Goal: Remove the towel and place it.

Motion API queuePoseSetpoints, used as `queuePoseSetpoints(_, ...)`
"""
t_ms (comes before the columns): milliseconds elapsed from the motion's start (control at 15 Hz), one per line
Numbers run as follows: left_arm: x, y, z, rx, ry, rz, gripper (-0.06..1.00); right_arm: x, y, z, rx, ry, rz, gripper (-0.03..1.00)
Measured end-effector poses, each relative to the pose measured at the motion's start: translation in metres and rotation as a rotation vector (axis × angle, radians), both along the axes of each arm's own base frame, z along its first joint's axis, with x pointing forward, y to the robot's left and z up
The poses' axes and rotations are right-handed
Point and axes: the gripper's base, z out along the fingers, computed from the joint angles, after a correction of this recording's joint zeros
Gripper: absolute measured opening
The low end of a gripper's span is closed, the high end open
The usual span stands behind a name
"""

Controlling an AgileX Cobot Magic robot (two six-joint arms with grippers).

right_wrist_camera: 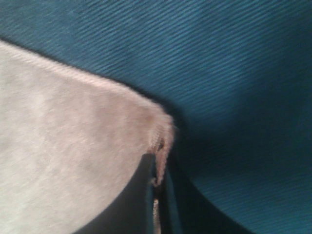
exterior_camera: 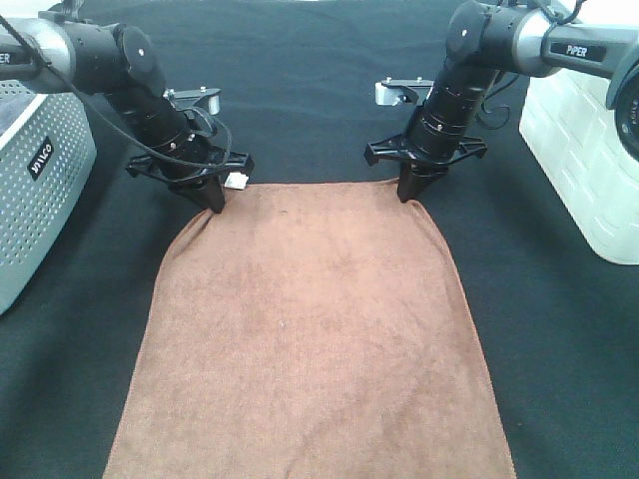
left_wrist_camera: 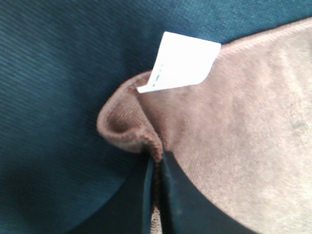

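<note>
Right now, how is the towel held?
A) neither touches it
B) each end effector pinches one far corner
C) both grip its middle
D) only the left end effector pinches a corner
B: the left end effector and the right end effector are each shut on a far corner of the towel.

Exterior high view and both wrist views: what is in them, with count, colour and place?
black cloth table cover: one, black, under everything
brown rectangular microfibre towel: one, brown, spread on that cover, centre
small white tag: one, white, towel's far left corner
grey perforated box: one, grey, left edge
white plastic container: one, white, right edge
left gripper: one, black, shut on towel's far left corner
right gripper: one, black, shut on far right corner
</note>
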Motion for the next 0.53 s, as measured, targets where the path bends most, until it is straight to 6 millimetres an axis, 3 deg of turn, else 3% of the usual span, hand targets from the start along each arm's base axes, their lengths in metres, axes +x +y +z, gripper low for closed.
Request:
queuePoseSetpoints(133,0.007,-0.001,0.012,-0.002,-0.047,-0.004,0.0,0.007,-0.001,0.006,-0.003,-0.085,-0.008,0.01)
queuePoseSetpoints(333,0.025,-0.003,0.038,-0.014,-0.199,0.005,0.0,0.024,0.0,0.041,0.011,-0.325,-0.025,0.01)
queuePoseSetpoints(533,0.039,-0.004,0.055,-0.033,-0.352,0.03,0.0,0.039,0.0,0.061,0.009,-0.486,-0.027,0.01)
